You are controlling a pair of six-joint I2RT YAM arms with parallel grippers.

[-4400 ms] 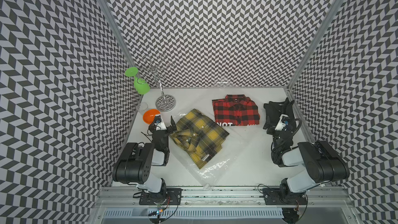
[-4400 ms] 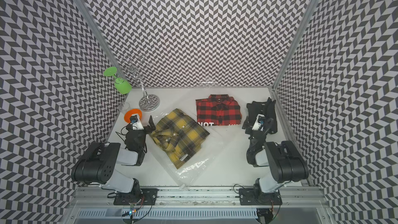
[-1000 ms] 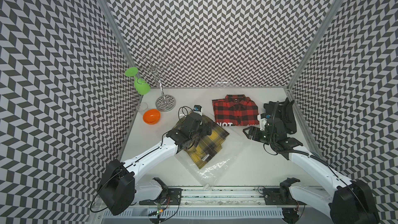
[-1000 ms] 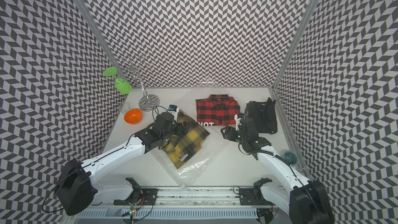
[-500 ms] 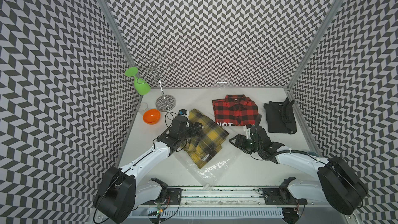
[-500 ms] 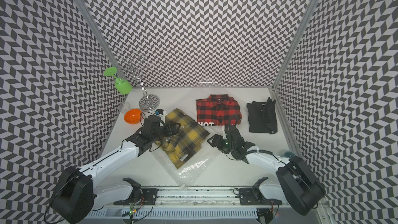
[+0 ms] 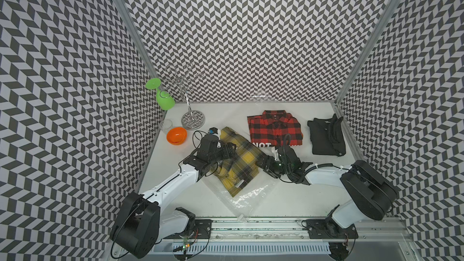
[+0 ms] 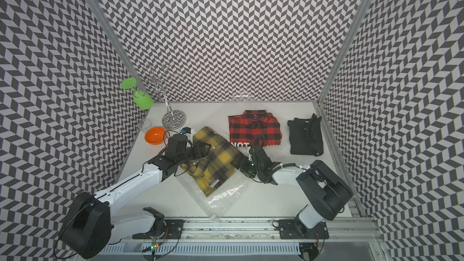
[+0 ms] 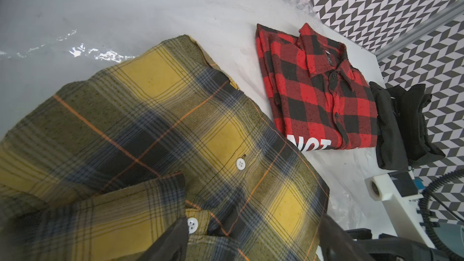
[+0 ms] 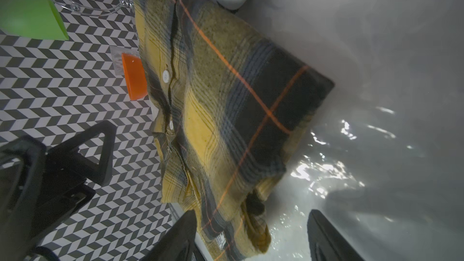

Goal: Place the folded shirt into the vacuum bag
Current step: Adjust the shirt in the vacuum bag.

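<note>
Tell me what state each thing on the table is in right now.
Vacuum bag: spread flat, crinkled.
Yellow plaid shirt: folded, lying on that bag.
Red plaid shirt: folded, flat.
Black garment: folded.
Green goblet: hanging upside down from rack.
Orange bowl: upright, empty.
Left gripper: open.
Right gripper: open.

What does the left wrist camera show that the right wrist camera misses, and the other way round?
Only the left wrist view shows most of the red plaid shirt and the black folded garment beside it. Only the right wrist view shows the green glass and the orange bowl. Both show the yellow plaid shirt and the shiny clear plastic of the vacuum bag next to it.
</note>
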